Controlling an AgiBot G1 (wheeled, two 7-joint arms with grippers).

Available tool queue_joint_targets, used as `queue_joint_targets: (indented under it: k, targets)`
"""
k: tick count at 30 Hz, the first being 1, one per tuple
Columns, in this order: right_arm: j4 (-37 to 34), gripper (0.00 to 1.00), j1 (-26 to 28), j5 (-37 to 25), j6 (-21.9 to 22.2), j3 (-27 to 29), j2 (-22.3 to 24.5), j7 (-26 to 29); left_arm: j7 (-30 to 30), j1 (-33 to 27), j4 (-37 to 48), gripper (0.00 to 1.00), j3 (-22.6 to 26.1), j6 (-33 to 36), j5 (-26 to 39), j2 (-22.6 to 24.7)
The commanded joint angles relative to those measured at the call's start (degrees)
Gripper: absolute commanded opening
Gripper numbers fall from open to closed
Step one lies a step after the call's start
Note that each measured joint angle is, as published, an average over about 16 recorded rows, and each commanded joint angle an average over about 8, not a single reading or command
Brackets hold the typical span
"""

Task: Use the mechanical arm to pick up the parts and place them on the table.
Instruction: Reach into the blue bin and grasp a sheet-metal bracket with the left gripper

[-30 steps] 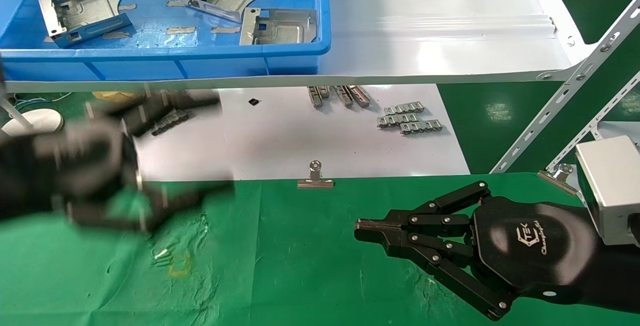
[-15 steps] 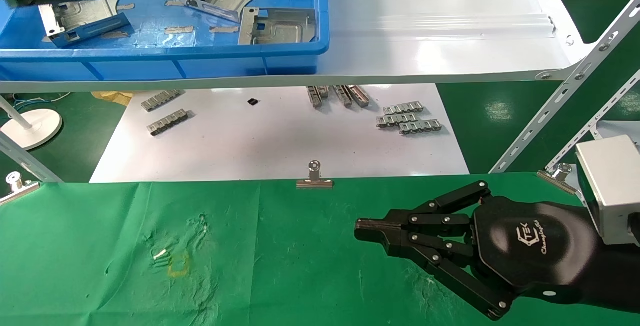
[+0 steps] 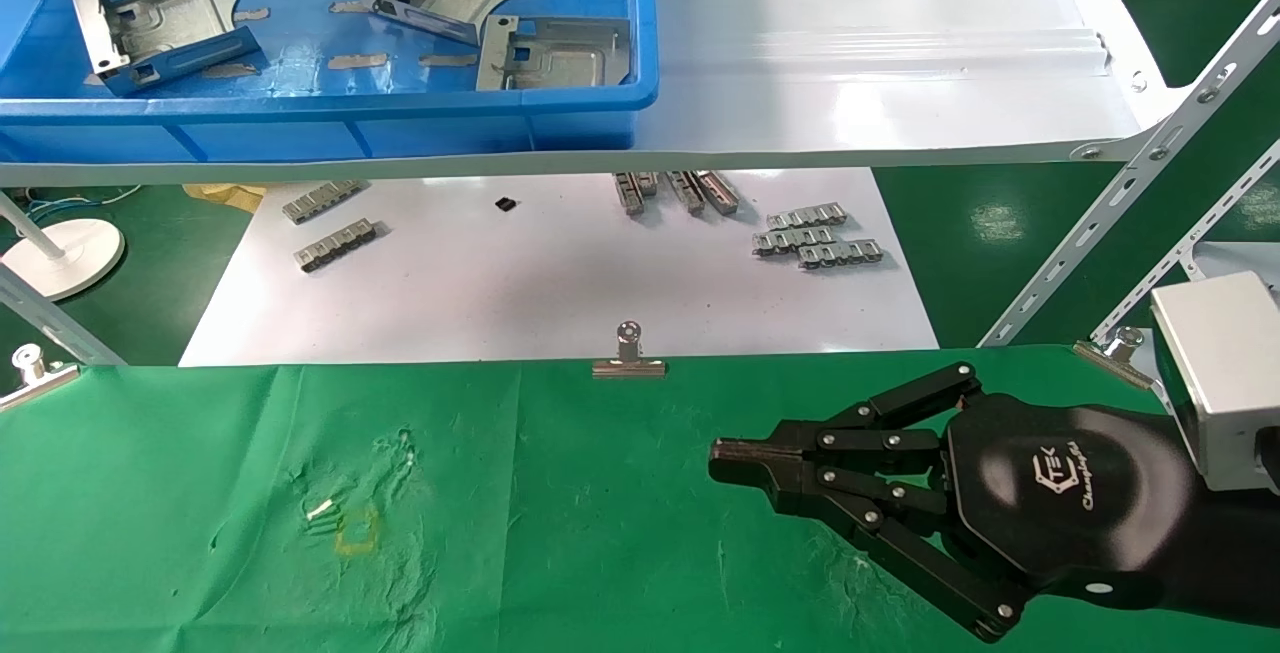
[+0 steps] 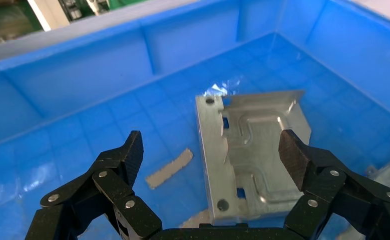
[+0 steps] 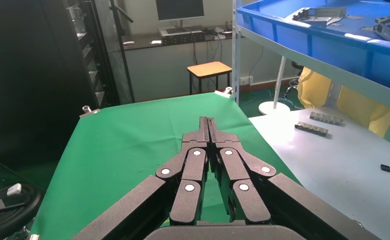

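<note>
The counter [image 3: 560, 493] is draped in wrinkled green cloth with a small yellow square mark [image 3: 358, 530] on it, and its far edge is pinned by silver binder clips [image 3: 629, 361]. Beyond that edge lies a white sheet [image 3: 560, 283] carrying grey chain-like link strips [image 3: 820, 238] in scattered groups. Above the sheet runs a glossy white shelf [image 3: 880, 63], and on the shelf sits a blue bin [image 3: 330, 118]. The right wrist view shows the room past the counter: a dark rack, a small stool and a monitor on a desk.

The left gripper [image 4: 210, 160] hangs inside the blue bin, its jaws spread wide and gripping nothing; the two fingertips [image 4: 132, 150] stand either side of one bracket [image 4: 250, 160], apart from it, and that bracket lies flat on the bin floor beside a strip of tape. The right gripper [image 3: 735, 458] is held well above the counter, near its right end, with jaws pressed together and empty.

Three parts [image 3: 555, 53] show in the blue bin from the head view: one at the bin's left end, one near the middle partly under the left arm, one against the near wall. None lies on the counter. Three binder clips are visible along the counter's edge.
</note>
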Motion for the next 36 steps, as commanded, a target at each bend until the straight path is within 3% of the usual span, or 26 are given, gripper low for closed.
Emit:
queue_joint_targets:
  k: [1, 20, 36]
  targets:
    - [0.00, 0.00, 0.00, 0.00, 0.00, 0.00, 0.00, 0.00, 0.26, -0.49, 1.12, 0.00, 0.37, 0.05, 0.54, 0.46]
    - [0.00, 0.00, 0.00, 0.01, 0.01, -0.01, 0.00, -0.01, 2.53, -1.67, 4.33, 0.00, 1.56, 3.40, 2.15, 2.09]
    - [0.00, 0.00, 0.01, 0.02, 0.01, -0.02, 0.01, -0.01, 4.12, -1.66, 5.60, 0.00, 1.35, 1.02, 1.88, 3.15]
